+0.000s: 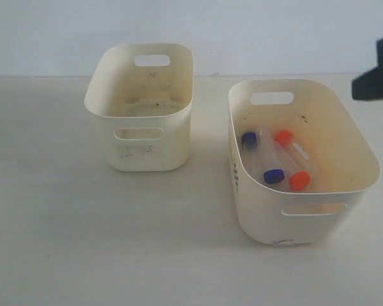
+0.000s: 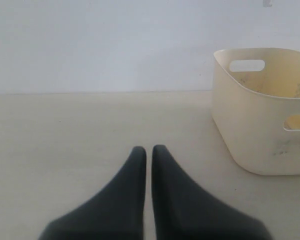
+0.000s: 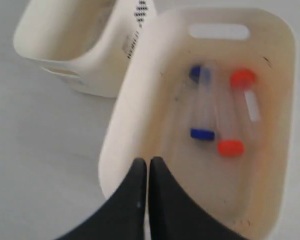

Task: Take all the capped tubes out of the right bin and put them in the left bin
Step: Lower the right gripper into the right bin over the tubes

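Note:
The right bin point(image 1: 293, 217) holds several capped tubes lying on its yellowish floor. Two have blue caps point(image 1: 249, 140) point(image 1: 274, 176) and two have orange-red caps point(image 1: 283, 136) point(image 1: 299, 180). The left bin point(image 1: 150, 150) stands apart to the left, and no tube shows inside it. My right gripper point(image 3: 148, 161) is shut and holds nothing. It is moving fast, high up and off to the right of the right bin point(image 3: 121, 130), short of the blue cap point(image 3: 202, 133) and orange-red cap point(image 3: 230, 147). My left gripper point(image 2: 149, 149) is shut and empty, low over the table, beside the left bin point(image 2: 250, 135).
A dark part of the right arm point(image 1: 376, 73) juts in at the right edge of the exterior view. The two bins stand on a pale table point(image 1: 83, 242) with a gap between them. A white wall point(image 1: 51, 32) rises behind.

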`<state>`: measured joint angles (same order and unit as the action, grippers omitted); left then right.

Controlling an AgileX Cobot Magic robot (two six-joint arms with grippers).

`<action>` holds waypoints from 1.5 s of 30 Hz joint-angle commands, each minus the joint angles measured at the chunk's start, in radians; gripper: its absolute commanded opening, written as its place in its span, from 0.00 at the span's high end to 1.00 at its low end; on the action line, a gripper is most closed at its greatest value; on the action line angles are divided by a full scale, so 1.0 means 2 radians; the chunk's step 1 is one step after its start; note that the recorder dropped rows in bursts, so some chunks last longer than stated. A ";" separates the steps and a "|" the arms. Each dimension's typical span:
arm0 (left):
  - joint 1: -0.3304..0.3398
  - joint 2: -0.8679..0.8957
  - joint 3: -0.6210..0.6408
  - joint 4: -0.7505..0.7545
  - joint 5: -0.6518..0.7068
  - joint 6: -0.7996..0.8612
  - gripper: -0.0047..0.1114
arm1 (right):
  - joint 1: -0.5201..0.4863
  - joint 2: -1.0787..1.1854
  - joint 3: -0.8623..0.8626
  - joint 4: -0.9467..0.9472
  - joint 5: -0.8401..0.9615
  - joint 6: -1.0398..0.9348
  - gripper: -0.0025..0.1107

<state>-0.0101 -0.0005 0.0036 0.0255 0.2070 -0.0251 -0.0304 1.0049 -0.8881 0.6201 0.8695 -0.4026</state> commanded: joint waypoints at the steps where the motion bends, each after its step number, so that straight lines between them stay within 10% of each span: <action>1: 0.000 0.000 -0.002 -0.003 -0.002 -0.005 0.92 | 0.064 0.101 -0.073 -0.025 -0.037 0.014 0.97; 13: 0.000 0.000 -0.002 -0.003 -0.002 -0.005 0.92 | 0.111 0.355 -0.234 -0.171 0.017 0.208 0.48; 29: 0.000 0.000 -0.002 -0.003 -0.002 -0.005 0.92 | 0.111 0.456 -0.240 -0.202 -0.036 0.245 0.34; 45: 0.000 0.000 -0.002 -0.003 -0.002 -0.005 0.92 | 0.115 0.506 -0.240 -0.204 -0.078 0.245 0.45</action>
<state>-0.0101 -0.0005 0.0036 0.0255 0.2070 -0.0251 0.1950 1.9989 -1.3649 0.2181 0.7246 0.0896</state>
